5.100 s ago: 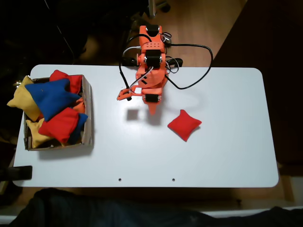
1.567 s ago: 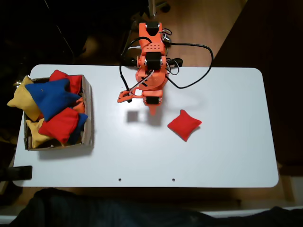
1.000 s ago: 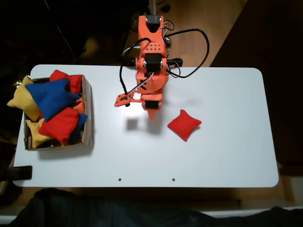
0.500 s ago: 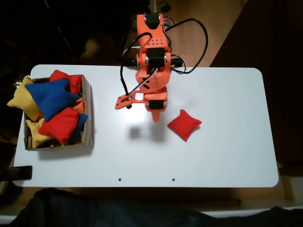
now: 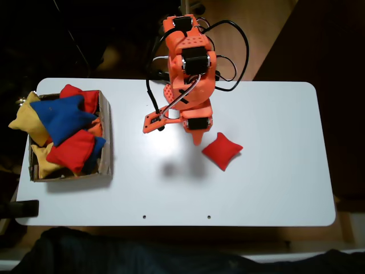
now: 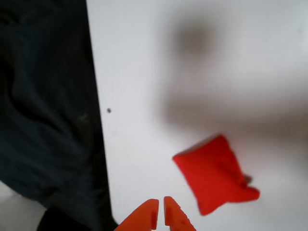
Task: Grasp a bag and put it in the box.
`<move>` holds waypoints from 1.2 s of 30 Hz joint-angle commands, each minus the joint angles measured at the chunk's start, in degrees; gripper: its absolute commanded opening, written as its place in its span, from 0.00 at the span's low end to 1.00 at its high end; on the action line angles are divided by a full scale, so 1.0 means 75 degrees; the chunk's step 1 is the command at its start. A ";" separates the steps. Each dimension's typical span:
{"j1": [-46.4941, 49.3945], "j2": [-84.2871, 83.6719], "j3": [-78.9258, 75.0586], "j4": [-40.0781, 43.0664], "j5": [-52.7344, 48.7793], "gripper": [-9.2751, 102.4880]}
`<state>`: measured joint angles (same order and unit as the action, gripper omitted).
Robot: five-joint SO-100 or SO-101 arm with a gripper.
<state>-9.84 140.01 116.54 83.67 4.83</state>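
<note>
Nothing grasped yet: the gripper [image 6: 160,216], jaws closed and empty, hovers low in the wrist view beside the bag [image 6: 214,174]; the box [image 5: 105,134] waits far left.

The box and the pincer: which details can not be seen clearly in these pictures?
- The box, fixed view: its floor and left wall are covered by the heaped beanbags.
- The pincer, wrist view: cut off by the bottom edge.
- The red bag, wrist view: blurred, fabric detail lost.
</note>
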 commanded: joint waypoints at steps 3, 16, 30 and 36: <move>-0.0316 -0.0586 -0.1184 0.0234 0.0012 0.08; -0.1688 -0.2531 -0.2203 0.0434 -0.0715 0.09; -0.2414 -0.4570 -0.2930 0.0422 -0.2602 0.11; -0.2531 -0.5414 -0.3176 0.0445 -0.3738 0.12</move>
<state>-28.12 100.28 95.89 87.19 -20.21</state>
